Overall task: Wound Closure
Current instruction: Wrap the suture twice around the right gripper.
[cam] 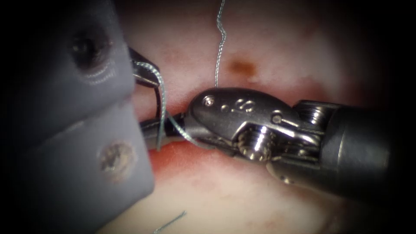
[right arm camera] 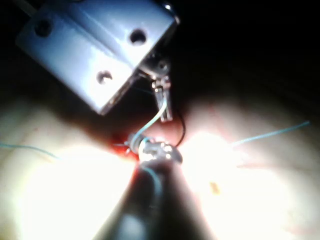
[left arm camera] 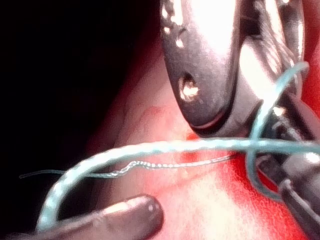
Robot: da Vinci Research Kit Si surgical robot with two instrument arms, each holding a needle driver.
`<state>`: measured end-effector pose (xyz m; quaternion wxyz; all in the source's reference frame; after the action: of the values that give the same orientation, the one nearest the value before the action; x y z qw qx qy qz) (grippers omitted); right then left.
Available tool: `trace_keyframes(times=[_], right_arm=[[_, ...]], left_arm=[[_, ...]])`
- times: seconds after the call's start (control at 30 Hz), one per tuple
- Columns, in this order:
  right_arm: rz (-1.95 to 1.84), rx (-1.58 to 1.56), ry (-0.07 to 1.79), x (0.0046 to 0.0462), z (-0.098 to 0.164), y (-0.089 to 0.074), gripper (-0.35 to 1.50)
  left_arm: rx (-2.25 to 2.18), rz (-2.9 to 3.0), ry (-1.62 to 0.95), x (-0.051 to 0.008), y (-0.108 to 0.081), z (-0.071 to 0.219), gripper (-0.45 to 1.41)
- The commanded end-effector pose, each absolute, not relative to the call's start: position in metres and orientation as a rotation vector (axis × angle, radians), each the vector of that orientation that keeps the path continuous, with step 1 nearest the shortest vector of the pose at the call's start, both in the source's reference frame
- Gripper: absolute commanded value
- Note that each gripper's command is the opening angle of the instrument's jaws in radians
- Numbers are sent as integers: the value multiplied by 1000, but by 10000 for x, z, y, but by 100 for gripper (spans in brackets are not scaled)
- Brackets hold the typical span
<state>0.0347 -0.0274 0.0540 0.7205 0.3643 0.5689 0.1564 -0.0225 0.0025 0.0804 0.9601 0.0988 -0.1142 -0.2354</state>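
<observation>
Two tools are meeting over the cut. The right tool point(cam: 190, 125), coming from 3 o'clock, is showing a stamped mark I can't read. The left tool point(cam: 149, 78) is pinching the thread point(cam: 161, 104) at 9 o'clock. Can't tell the right's jaws or where the needle is.

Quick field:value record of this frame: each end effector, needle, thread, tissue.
left end effector: at the cut's left end, beside a dark curved needle; grasp unclear
right end effector: at the cut, tip meeting the left tool; grasp unclear
thread: teal, draped over the left tool and running to the right tool's tip; another strand runs up over the tissue
cut thread end: lying on the near tissue
tissue: pale, red fluid along the cut
</observation>
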Motion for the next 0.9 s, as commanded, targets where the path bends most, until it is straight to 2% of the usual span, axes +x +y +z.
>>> trace_keyframes(times=[0.03, 0.53, 0.9], right_arm=[[352, 864, 1284, 357, 535, -271, -35], [333, 1235, 1442, 336, 549, -282, -35], [441, 1484, 1599, 335, 565, -289, -35]], left_arm=[[197, -473, -239, -226, 38, 802, -45], [170, -369, -224, -212, 39, 830, -45], [164, -289, -229, -216, 31, 841, -45]])
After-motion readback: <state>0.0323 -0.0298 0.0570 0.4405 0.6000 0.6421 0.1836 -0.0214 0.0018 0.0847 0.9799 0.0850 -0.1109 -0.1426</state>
